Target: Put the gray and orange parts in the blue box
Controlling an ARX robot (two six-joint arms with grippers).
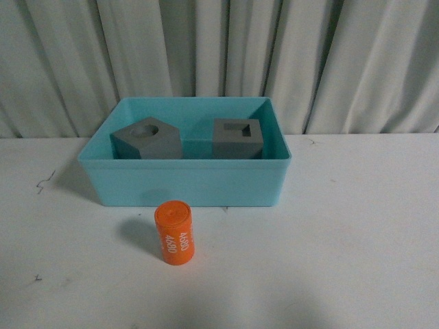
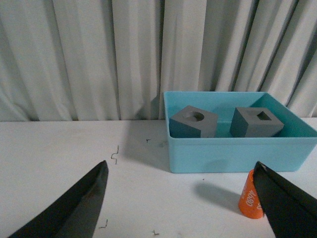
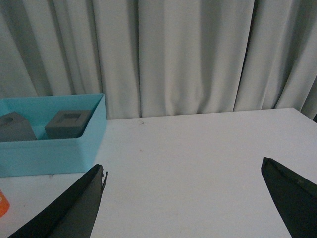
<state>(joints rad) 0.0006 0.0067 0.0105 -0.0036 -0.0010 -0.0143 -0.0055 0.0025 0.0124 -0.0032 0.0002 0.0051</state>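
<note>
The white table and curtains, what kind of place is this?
Probably a robot test bench, not a home: a white table, a plain pale curtain as backdrop, and practice parts like the blue box and orange cylinder.

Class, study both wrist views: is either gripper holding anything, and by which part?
Nothing is held. The left gripper and right gripper both have jaws spread open and empty; the orange cylinder stands free, outside the blue box.

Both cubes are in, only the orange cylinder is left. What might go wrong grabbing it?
The orange cylinder stands upright on the table; an off-centre touch may tip it, and it could roll away.
It sits near the front wall of the blue bin, so the jaws might bump that wall.
Dropped onto a gray cube, it may bounce.
</note>
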